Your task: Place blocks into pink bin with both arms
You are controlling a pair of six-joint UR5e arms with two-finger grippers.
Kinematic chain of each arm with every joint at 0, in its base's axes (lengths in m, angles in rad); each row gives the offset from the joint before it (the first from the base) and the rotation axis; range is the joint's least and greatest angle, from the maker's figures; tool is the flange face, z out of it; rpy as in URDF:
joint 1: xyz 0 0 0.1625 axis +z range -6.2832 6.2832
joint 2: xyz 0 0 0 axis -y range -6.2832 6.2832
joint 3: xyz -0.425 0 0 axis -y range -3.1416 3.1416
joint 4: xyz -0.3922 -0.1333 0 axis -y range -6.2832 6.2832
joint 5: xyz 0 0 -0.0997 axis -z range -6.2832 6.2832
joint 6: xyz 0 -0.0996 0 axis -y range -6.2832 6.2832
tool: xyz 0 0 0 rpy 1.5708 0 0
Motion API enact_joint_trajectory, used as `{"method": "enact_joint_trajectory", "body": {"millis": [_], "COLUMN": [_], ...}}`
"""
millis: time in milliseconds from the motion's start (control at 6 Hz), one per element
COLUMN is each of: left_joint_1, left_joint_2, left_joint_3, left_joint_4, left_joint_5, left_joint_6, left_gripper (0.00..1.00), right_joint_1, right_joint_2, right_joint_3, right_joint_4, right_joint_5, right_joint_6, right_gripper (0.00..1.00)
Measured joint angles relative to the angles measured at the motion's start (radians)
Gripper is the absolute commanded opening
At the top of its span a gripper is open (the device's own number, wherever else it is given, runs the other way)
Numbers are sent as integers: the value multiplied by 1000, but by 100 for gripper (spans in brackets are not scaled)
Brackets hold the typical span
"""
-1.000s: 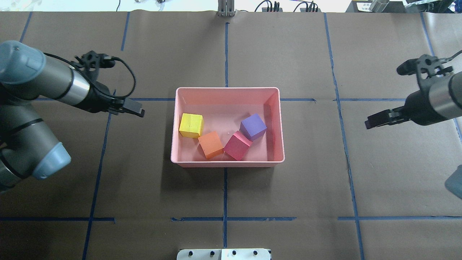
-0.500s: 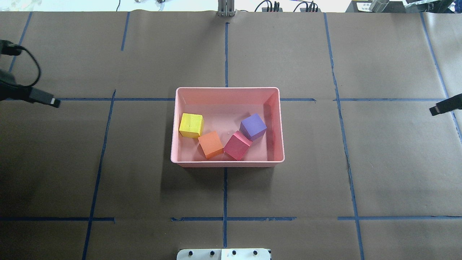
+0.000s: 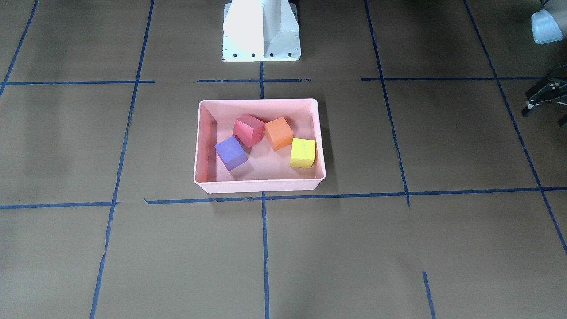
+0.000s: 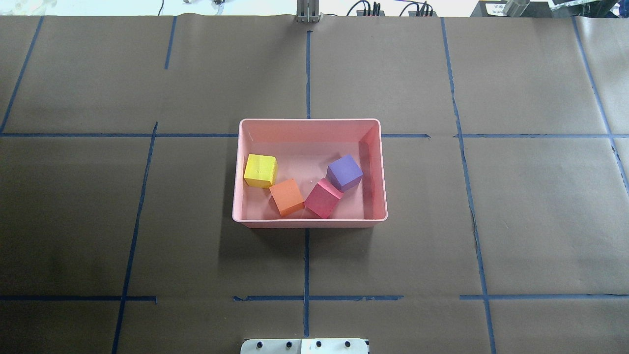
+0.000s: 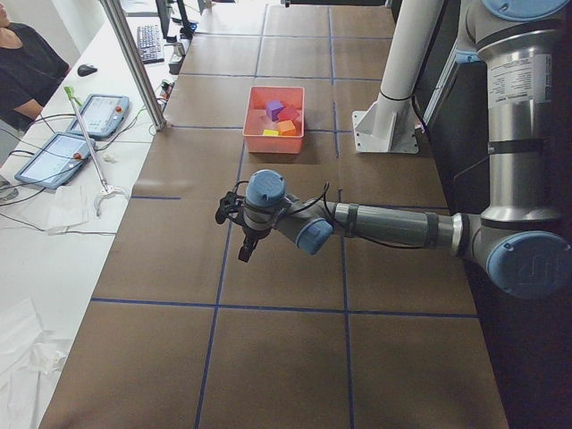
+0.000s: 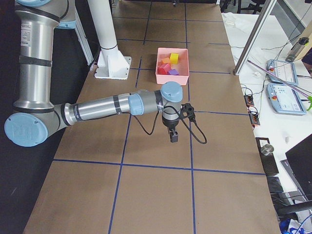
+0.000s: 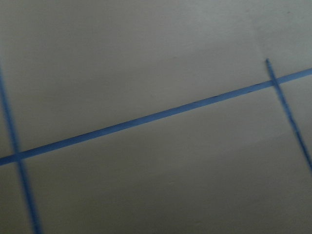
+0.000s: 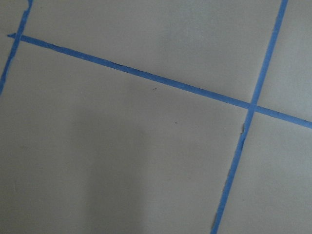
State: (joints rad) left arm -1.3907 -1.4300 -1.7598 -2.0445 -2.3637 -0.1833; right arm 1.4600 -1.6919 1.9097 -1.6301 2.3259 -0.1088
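The pink bin [image 4: 309,121] sits mid-table and holds all four blocks: yellow [image 4: 260,170], orange [image 4: 286,196], red-pink [image 4: 323,198] and purple [image 4: 345,172]. The front view shows the same bin [image 3: 259,101]. Neither arm shows in the overhead view. My left gripper [image 5: 243,253] hangs over bare paper far from the bin; a black part of it shows at the front view's right edge [image 3: 544,95]. My right gripper [image 6: 173,138] hangs over bare paper at the other end. The left one is open; I cannot tell whether the right one is open or shut. Both wrist views show only paper and blue tape.
The white pedestal base [image 3: 261,31] stands behind the bin. Blue tape lines cross the brown paper. A side bench with tablets [image 5: 54,156] and a seated person [image 5: 27,76] lies beyond the edge opposite the pedestal.
Both arms have drawn back outward from beside the bin and left the overhead view. The bin and the four blocks have not moved.
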Motion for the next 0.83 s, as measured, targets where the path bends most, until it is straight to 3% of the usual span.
{"method": "enact_joint_trajectory", "body": {"millis": [500, 833], "left_joint_1": [-154, -162], "left_joint_2": [25, 62], "left_joint_3": [-39, -56], "left_joint_4": [389, 472], "left_joint_5": [0, -11], "left_joint_6": [340, 357], "left_gripper": [100, 100], "right_joint_1": [89, 92], "right_joint_2": [-56, -84], "right_joint_3": [-14, -14], "right_joint_4": [-83, -84], "right_joint_5": [4, 4], "right_joint_6": [-132, -135], "right_gripper": [100, 100]}}
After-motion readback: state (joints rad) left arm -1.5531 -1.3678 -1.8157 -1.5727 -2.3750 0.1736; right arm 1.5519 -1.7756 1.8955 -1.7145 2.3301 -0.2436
